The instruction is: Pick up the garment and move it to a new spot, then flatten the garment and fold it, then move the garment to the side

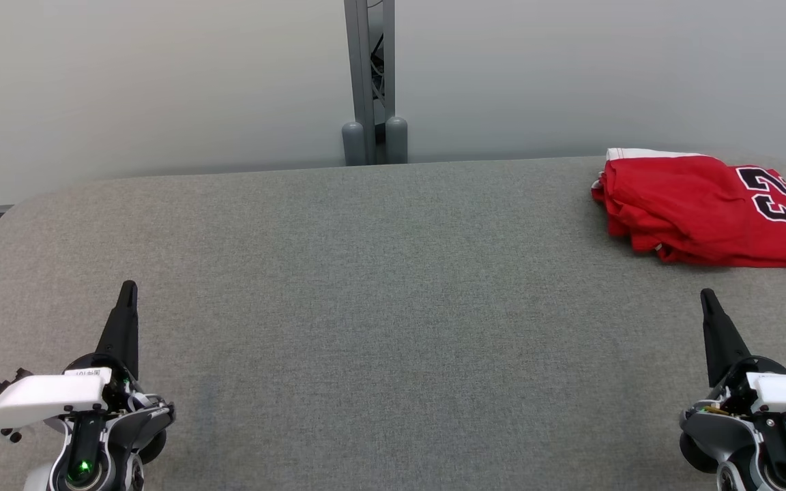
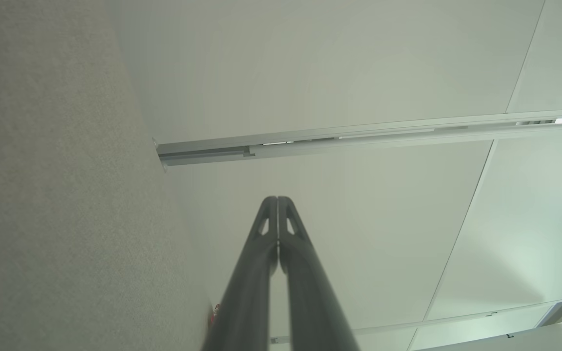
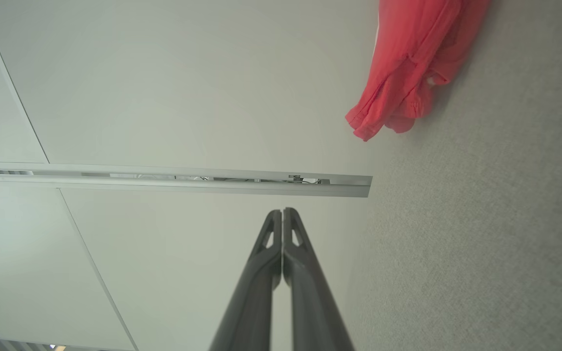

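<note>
The garment (image 1: 700, 208) is a red jersey with black-and-white numerals, lying folded at the far right of the grey table (image 1: 393, 286); in the right wrist view the garment (image 3: 410, 73) hangs at the upper right. My left gripper (image 1: 128, 288) rests at the lower left, shut and empty, fingertips pressed together (image 2: 277, 200). At the lower right, my right gripper (image 1: 707, 294) is also shut with nothing in it, tips touching (image 3: 282, 212), a short way in front of the garment and apart from it.
A pale wall stands behind the table, with a grey metal post (image 1: 370, 82) at its middle. The table's far corners are rounded. A small red speck shows beside the left fingers (image 2: 216, 309).
</note>
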